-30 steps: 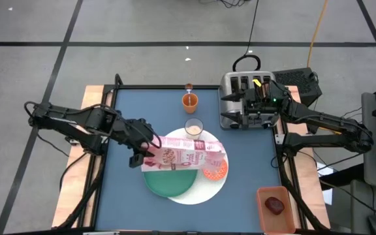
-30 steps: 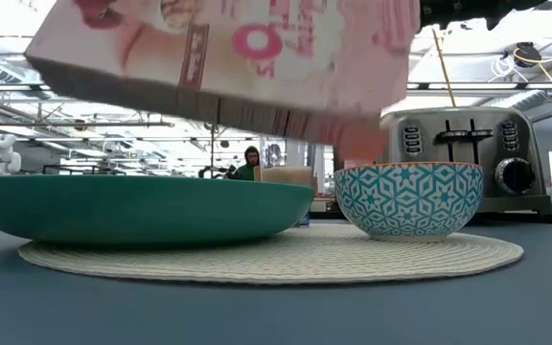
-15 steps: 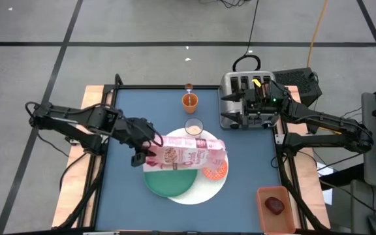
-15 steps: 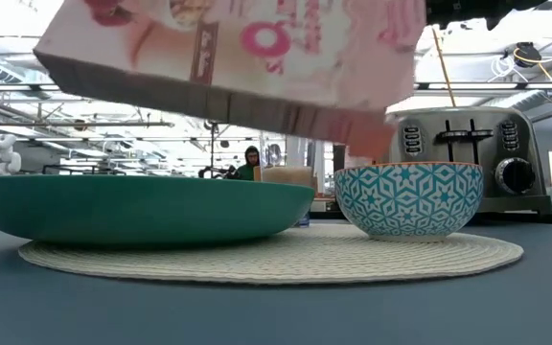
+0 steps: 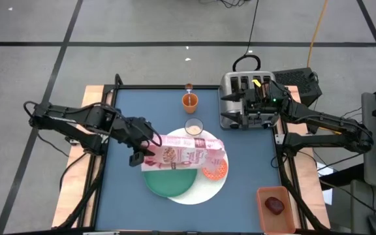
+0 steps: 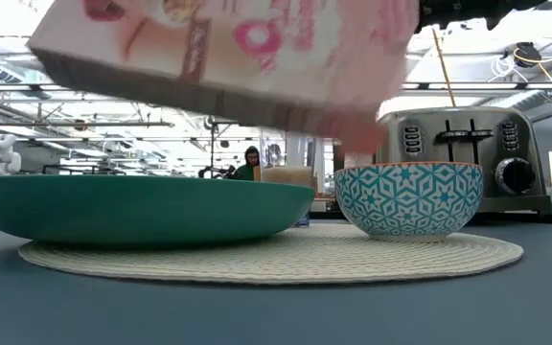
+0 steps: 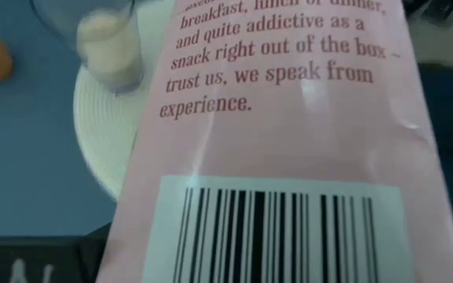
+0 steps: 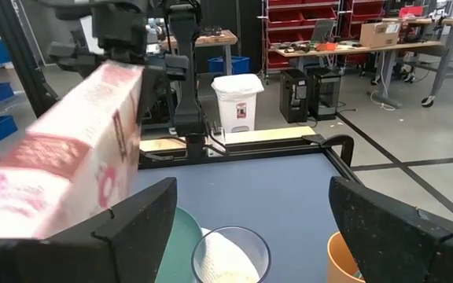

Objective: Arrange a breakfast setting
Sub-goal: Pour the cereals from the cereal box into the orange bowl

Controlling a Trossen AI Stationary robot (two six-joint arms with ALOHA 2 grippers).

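The pink cereal bag, a box-shaped pack, hangs tipped nearly level above the green plate and the small bowl. The bowl is orange inside and blue-patterned outside. Both rest on the large white placemat. My left gripper is shut on the bag's left end. The bag's other end dips over the bowl. The glass of milk and the orange cup stand farther back. My right gripper stays open and level over the toaster, holding nothing. My left gripper pinches the cereal bag at its left end, the end with the barcode. It comes from the table's left, slanting downward. The bag itself hides the fingers in the wrist view. The bag is lifted clear, lying almost level, its free end lower over the bowl.
The silver toaster stands at the back right, under my right arm. A small orange tray with a dark red thing sits on the mat at the front right. The blue mat lies bare at the front left.
The cereal bag has jiggled a little in my left gripper's hold, staying tipped over the bowl.
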